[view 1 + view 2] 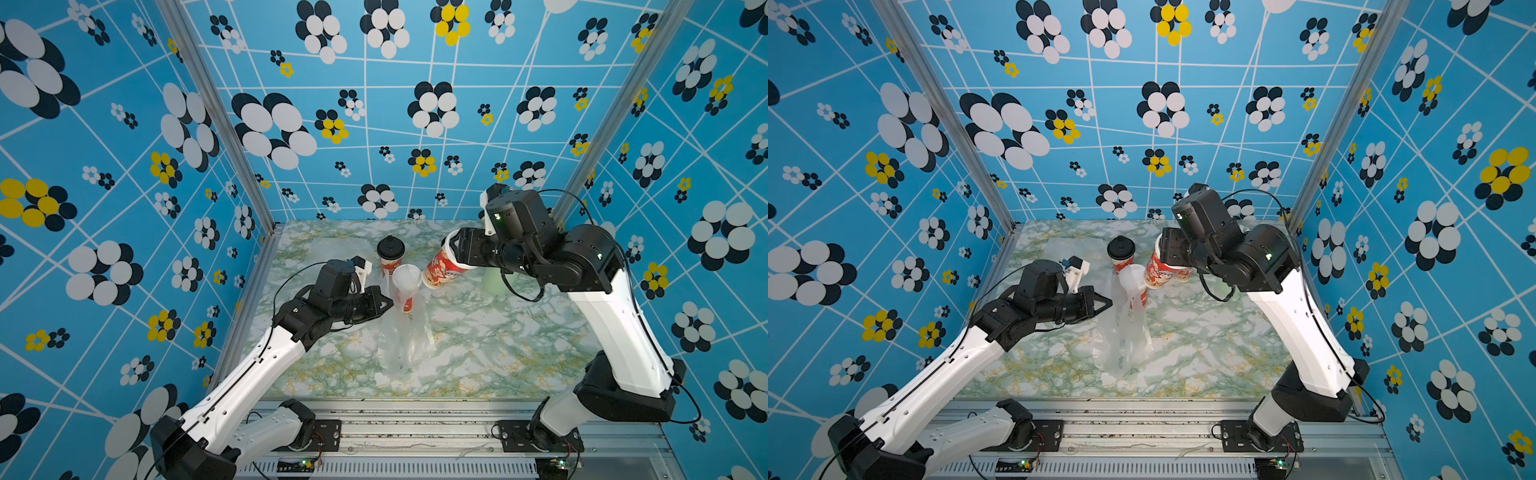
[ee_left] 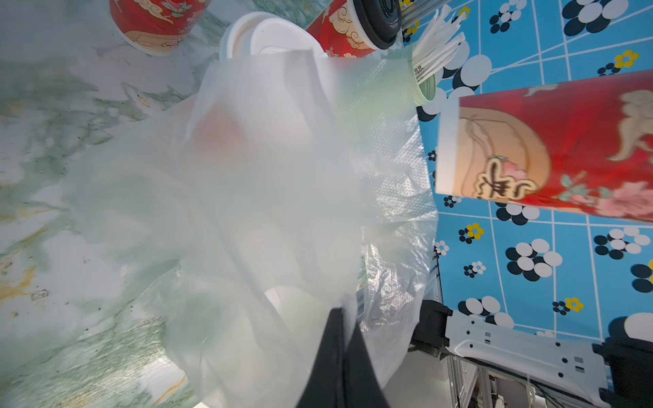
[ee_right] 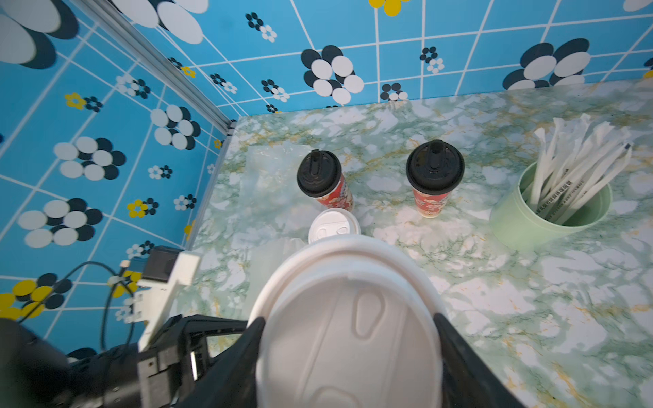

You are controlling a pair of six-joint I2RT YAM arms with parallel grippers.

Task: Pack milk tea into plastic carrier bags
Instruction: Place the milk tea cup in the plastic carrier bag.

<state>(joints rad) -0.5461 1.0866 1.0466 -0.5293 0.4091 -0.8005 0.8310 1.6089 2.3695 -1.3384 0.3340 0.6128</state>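
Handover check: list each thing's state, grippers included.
Left gripper, shut on carrier bag.
Right gripper, shut on lifted, tilted white-lidded cup.
Second white-lidded cup, upright, apparently inside carrier bag.
Black-lidded cup beside the bag, upright on table, unpacked.
Other black-lidded cup, upright, unpacked.
Straw cup, upright, holding straws.
Spare bag, flat on table.

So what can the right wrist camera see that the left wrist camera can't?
Only the right wrist view shows the held cup from above, white lid up, clamped in the right gripper, and two black-lid cups whole. Only the left wrist view shows the left gripper pinched shut on the carrier bag, plus that held cup's red printed side. Both show the green straw cup and the standing white-lid cup.
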